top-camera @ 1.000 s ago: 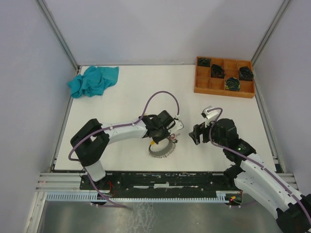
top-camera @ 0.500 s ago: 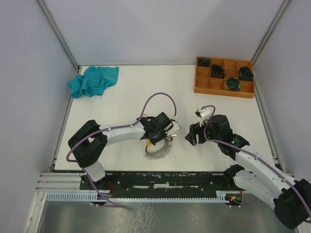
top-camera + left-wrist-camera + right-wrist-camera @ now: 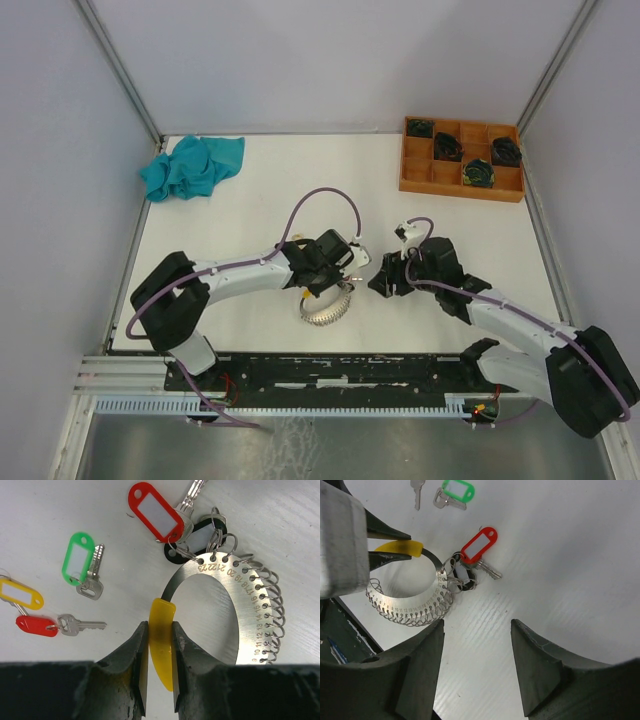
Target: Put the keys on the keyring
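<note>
The keyring (image 3: 240, 615) is a flat silvery numbered ring edged with small wire loops, and it lies on the white table. My left gripper (image 3: 160, 630) is shut on its yellow tag (image 3: 162, 630). At the ring's end, a red-tagged key (image 3: 155, 512) lies against the dark tag (image 3: 200, 537); whether it is hooked on I cannot tell. Loose to the left lie a green-tagged key (image 3: 80, 562), a yellow-tagged key (image 3: 20, 594) and a small red-tagged key (image 3: 37, 626). My right gripper (image 3: 477, 625) is open over bare table, just right of the keyring (image 3: 410, 605).
An orange compartment tray (image 3: 462, 182) holding black coils stands at the back right. A teal cloth (image 3: 192, 167) is bunched at the back left. Both grippers, left (image 3: 335, 270) and right (image 3: 385, 278), meet close together near the middle of the table.
My right arm has moved left toward the keyring, and its jaws have narrowed somewhat. The left gripper keeps its hold and has shifted the ring slightly left.
</note>
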Action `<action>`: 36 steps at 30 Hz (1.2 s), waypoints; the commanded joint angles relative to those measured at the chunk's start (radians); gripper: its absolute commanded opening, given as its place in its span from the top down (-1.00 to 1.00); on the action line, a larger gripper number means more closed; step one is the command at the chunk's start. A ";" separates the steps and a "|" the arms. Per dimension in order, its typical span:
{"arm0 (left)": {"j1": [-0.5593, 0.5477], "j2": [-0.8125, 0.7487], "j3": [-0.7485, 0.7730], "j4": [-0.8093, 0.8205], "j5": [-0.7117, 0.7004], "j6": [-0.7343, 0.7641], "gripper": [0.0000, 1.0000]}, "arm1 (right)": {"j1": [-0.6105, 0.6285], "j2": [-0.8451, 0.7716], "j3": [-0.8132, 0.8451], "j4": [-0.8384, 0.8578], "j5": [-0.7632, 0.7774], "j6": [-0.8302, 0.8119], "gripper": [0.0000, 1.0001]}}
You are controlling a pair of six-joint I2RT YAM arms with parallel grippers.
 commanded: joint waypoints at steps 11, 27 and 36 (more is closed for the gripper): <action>0.000 -0.048 -0.001 0.032 0.008 -0.001 0.95 | 0.056 0.157 -0.058 0.328 -0.064 0.027 -0.12; 0.000 -0.019 0.002 0.020 0.016 0.010 0.95 | 0.100 0.437 -0.046 0.625 -0.157 -0.007 0.12; 0.001 0.007 0.004 0.011 0.004 0.014 0.95 | 0.105 0.501 -0.039 0.687 -0.161 -0.014 0.13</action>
